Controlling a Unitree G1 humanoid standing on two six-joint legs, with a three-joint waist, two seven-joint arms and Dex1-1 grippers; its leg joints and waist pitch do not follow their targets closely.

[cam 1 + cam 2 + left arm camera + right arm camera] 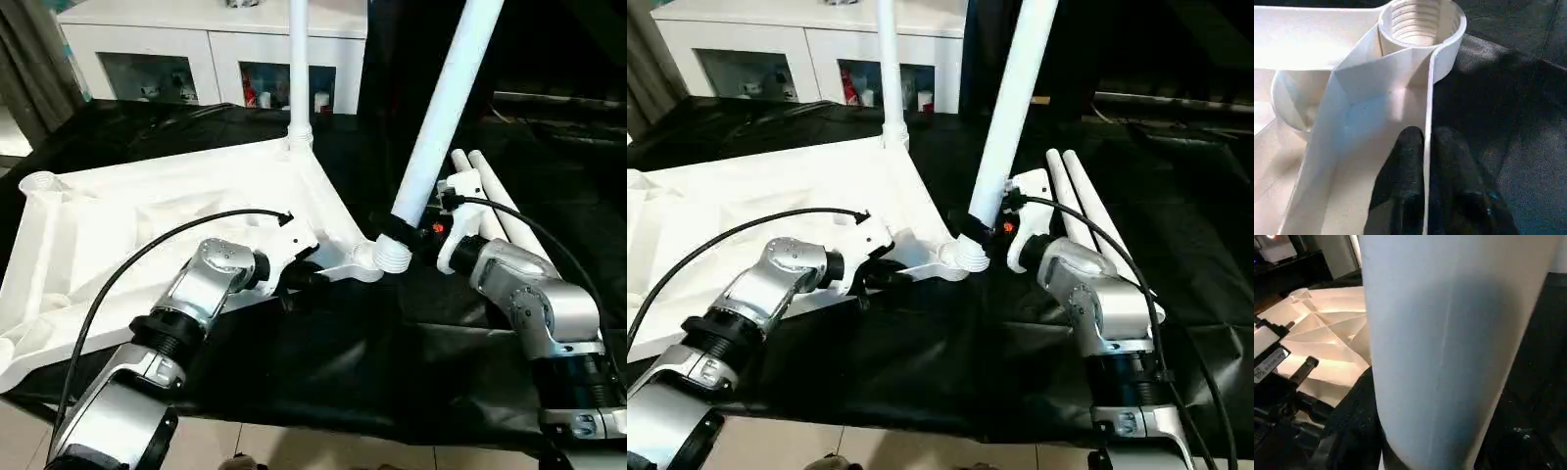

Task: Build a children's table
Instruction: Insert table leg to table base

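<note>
1. The left gripper (1426, 161) is nearly closed on the thin side wall of the tabletop (147, 215): one black finger (1405, 166) lies inside the rim and the other outside it, with the white wall pinched between them.
2. At twelve o'clock from those fingers in the left wrist view stands a round threaded corner socket (1418, 22), open at the top.
3. The right gripper (416, 233) stands about half open and is clamped round the lower end of a white tubular leg (446, 108). In the right wrist view that held leg (1449, 347) runs close before the camera.
4. The held leg leans toward one o'clock, and its ribbed foot (392, 257) sits at the tabletop's near right corner, by the socket. Whether it is seated in the thread I cannot tell.
5. The tabletop lies upside down on a black cloth (323, 362), ribbed underside up, at about ten o'clock from the left gripper in the head view.
6. A second leg (299, 69) stands upright in the far corner socket, at twelve o'clock.
7. Two more legs (500, 211) lie side by side on the cloth, just beyond the right gripper at two o'clock.
8. A white glass-door cabinet (196, 49) stands behind the table.
</note>
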